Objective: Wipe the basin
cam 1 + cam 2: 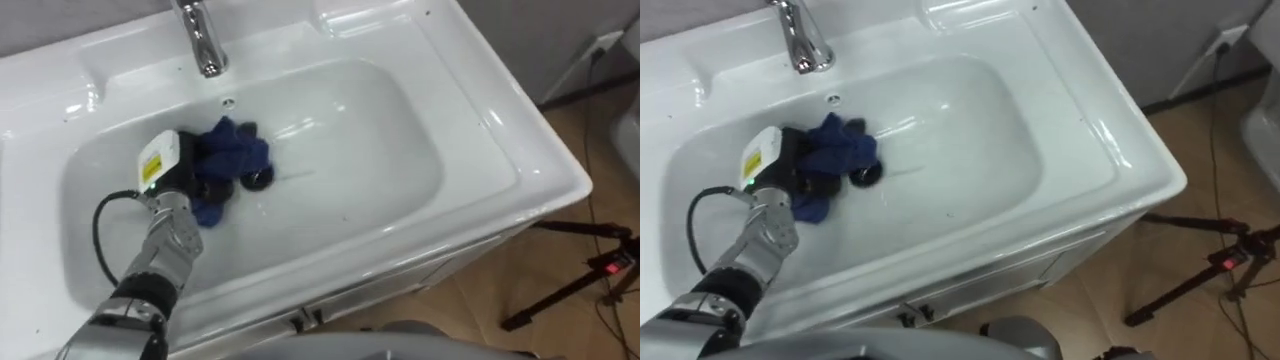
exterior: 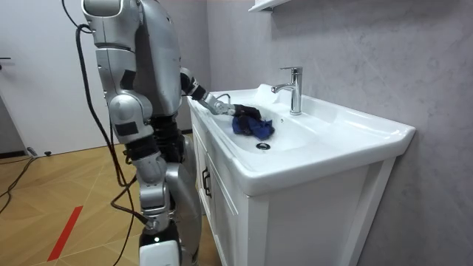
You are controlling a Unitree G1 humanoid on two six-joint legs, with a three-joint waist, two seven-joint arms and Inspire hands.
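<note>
A dark blue cloth [image 1: 232,152] lies bunched on the bottom of the white basin [image 1: 400,130], just left of the black drain [image 1: 258,179]. My left hand [image 1: 172,165] reaches in from the lower left and rests on the cloth's left side, its dark fingers curled into the folds. In the room view the same hand [image 2: 220,106] holds the cloth [image 2: 253,125] inside the basin while I stand upright against the vanity's left end. My right arm [image 2: 140,151] hangs at my side there; its hand is not clear.
A chrome tap [image 1: 203,40] stands at the basin's back rim, with a small overflow hole [image 1: 228,102] below it. The white vanity cabinet [image 2: 295,222] carries the basin. A black tripod [image 1: 585,270] stands on the wooden floor at the right.
</note>
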